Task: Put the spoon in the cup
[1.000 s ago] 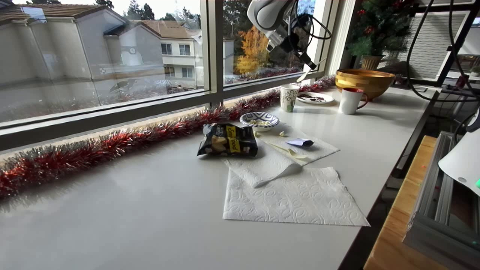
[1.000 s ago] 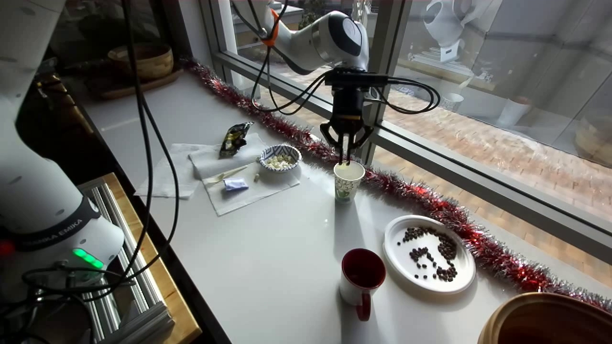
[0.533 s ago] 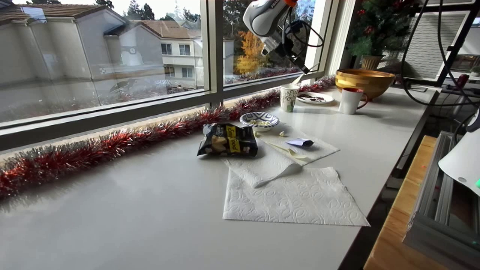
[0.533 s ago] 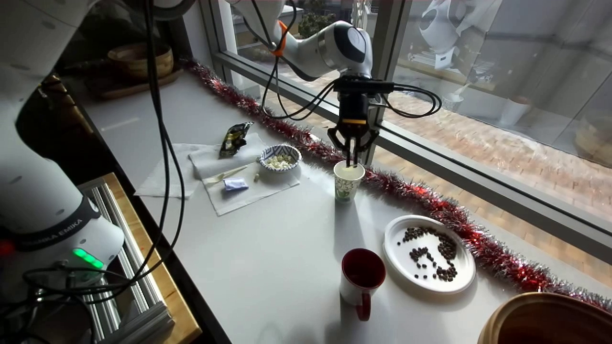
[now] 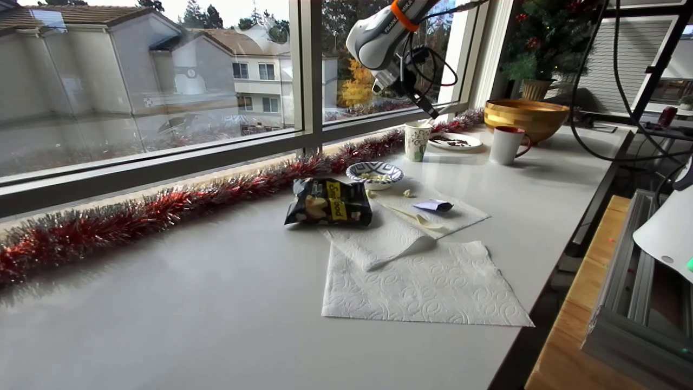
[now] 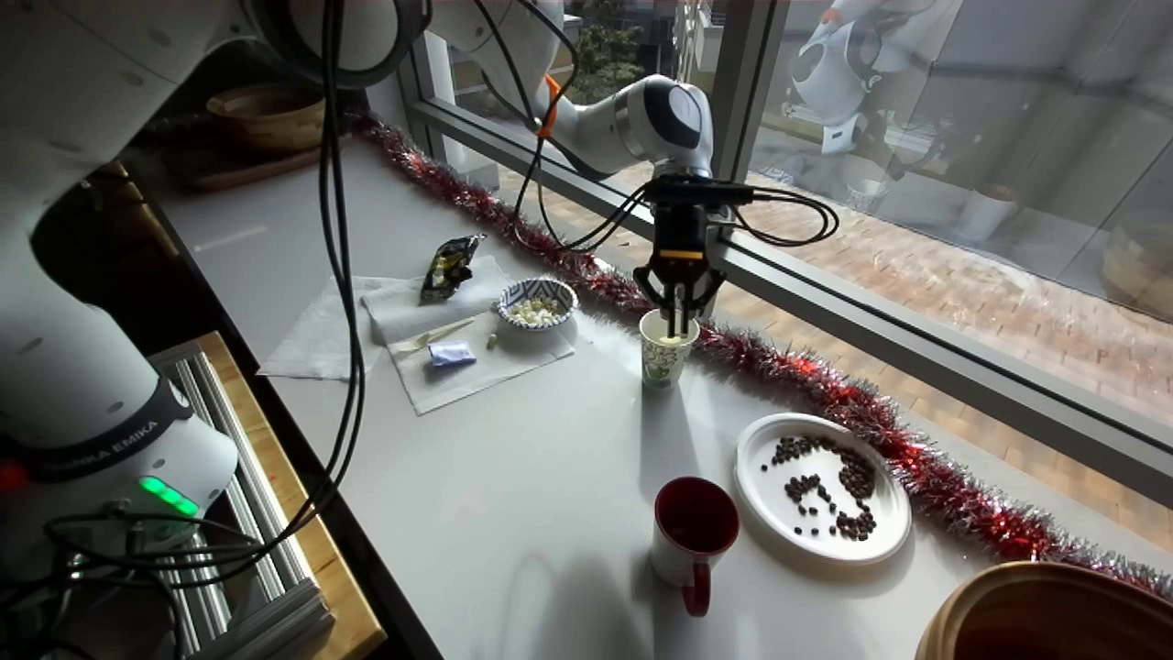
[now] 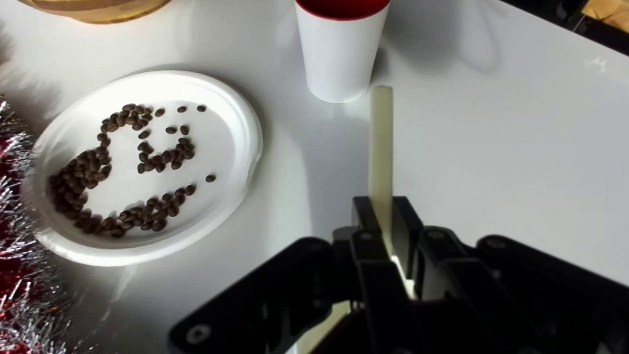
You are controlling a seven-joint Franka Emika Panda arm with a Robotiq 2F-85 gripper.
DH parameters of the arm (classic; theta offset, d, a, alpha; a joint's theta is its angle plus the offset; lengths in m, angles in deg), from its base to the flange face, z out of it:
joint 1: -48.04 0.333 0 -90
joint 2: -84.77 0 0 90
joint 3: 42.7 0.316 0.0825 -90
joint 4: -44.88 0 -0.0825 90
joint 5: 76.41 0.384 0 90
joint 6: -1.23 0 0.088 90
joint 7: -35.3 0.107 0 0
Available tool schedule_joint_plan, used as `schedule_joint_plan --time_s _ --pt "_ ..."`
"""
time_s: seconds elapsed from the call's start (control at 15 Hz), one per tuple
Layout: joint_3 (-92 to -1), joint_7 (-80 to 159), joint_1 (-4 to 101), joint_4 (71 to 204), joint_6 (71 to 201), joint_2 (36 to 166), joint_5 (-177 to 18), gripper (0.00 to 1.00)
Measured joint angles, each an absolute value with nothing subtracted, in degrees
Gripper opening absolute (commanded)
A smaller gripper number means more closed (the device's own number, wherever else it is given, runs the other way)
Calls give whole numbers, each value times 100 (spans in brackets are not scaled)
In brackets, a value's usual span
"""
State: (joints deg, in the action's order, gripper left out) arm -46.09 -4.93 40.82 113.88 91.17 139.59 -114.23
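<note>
– Arm (image 6: 609,134) sits lower than in the earlier frame, so the end effector (image 6: 678,332) is now right by the mouth of the paper cup (image 6: 662,365), spoon (image 7: 381,142) and all. Did it let go?

– Nope, it's pinching the spoon by the handle, tail end poking past the fingertips in the wrist view. Lower end looks to be inside the cup, but the rim hides how deep.

– How'd you expect it to handle?

– Light and fairly stiff, I'd guess, and smooth enough to swivel if gripped off-centre. Thin too, so it might snap if bent hard. I'd grab it mid-handle or higher, scoop end left free. Cup's probably flimsy, so don't lean on it.

– Headcount, big stuff first?

– One bench (image 6: 541,486), two wooden bowls (image 6: 944,625), paper towels (image 5: 422,287) (two or three, they overlap), one plate (image 7: 216,145), one snack bag (image 5: 319,206), one patterned bowl (image 5: 354,174), one mug (image 7: 341,61), one paper cup, our one spoon plus one pale utensil (image 5: 427,222) lying on the towels, one little packet (image 6: 452,354), two loose popcorn bits (image 5: 407,193) I can make out. Coffee beans (image 7: 81,169) on the plate? Way too many, I gave up lol.
</note>
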Motion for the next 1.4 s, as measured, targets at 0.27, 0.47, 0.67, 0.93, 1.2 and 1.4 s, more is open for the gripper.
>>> schedule_joint_plan --time_s 0.27,0.47,0.67,0.93,1.2,1.4 --pt "-4628 -481 4130 11160 9117 14229 -11422 3" --pt "-4653 -471 4187 11018 9113 14379 -11422 3" --pt "-4690 -463 4254 10945 9111 14479 -11422 45" --pt "-4717 -457 4364 10908 9101 14499 -11422 73" --pt "-4722 -411 4533 10919 8935 14344 -11422 99" --pt "-4721 -247 4625 11037 8733 14018 -11419 100"
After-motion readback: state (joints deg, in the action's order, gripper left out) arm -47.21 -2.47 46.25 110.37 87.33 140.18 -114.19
